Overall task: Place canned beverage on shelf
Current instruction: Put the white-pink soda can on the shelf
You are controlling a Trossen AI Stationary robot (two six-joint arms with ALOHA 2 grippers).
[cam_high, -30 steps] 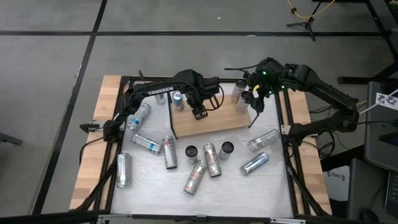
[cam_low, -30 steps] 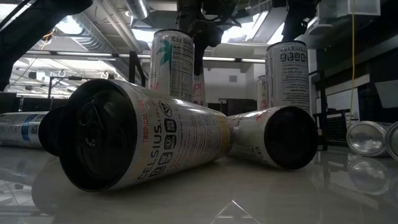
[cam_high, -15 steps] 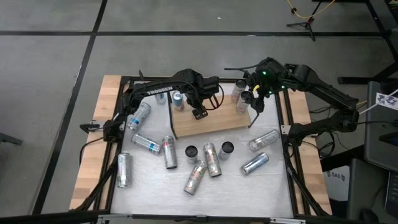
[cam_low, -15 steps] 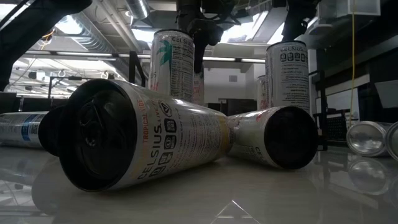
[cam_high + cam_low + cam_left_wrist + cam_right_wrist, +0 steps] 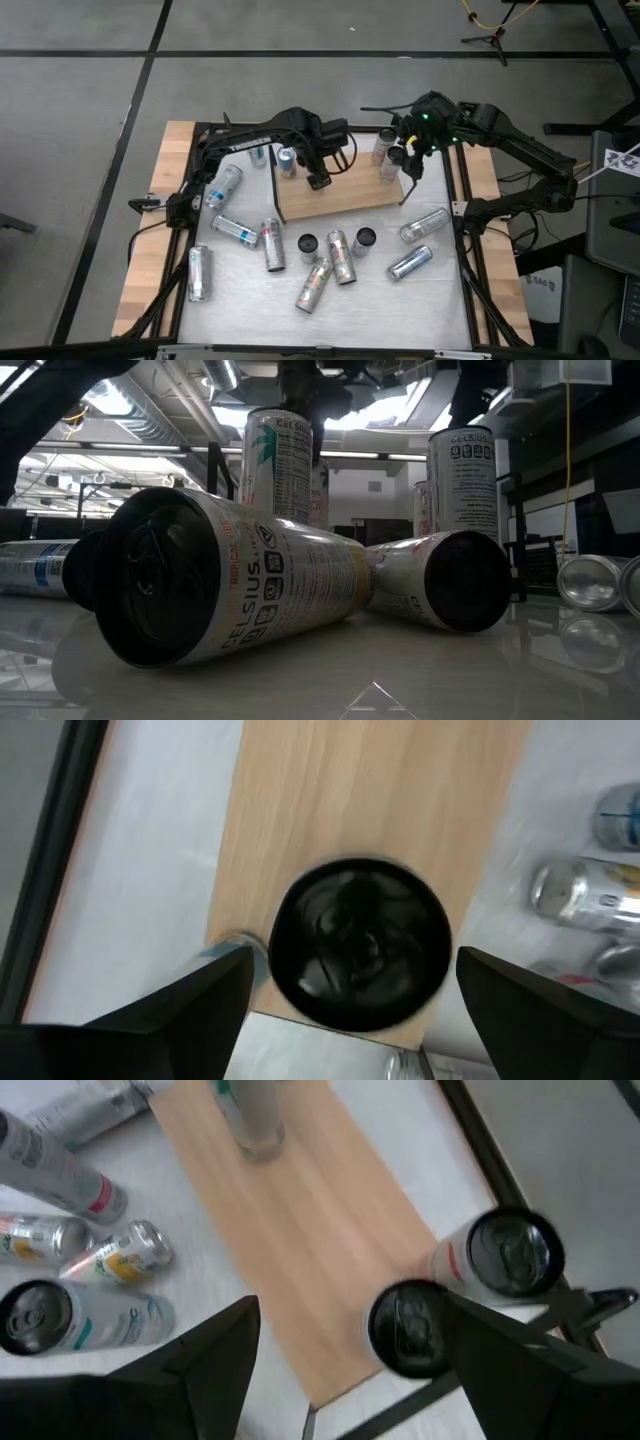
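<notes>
Left tool (image 5: pixel 350 995), fingers apart, sits directly above upright can (image 5: pixel 360 942) on the shelf (image 5: pixel 380 810), axis vertical; judged released, retreat straight up.

One shelf (image 5: pixel 340 196), two arms, and roughly fourteen cans.

Grey floor (image 5: pixel 90 110) crossed by dark lines surrounds the table; bright ceiling lights (image 5: pixel 112 400) show beyond.

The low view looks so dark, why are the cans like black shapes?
In the low view, bright ceiling lights shine from behind, so the lying white Celsius can faces us in shadow, and the glossy white tabletop mirrors it; the high view is evenly lit.
</notes>
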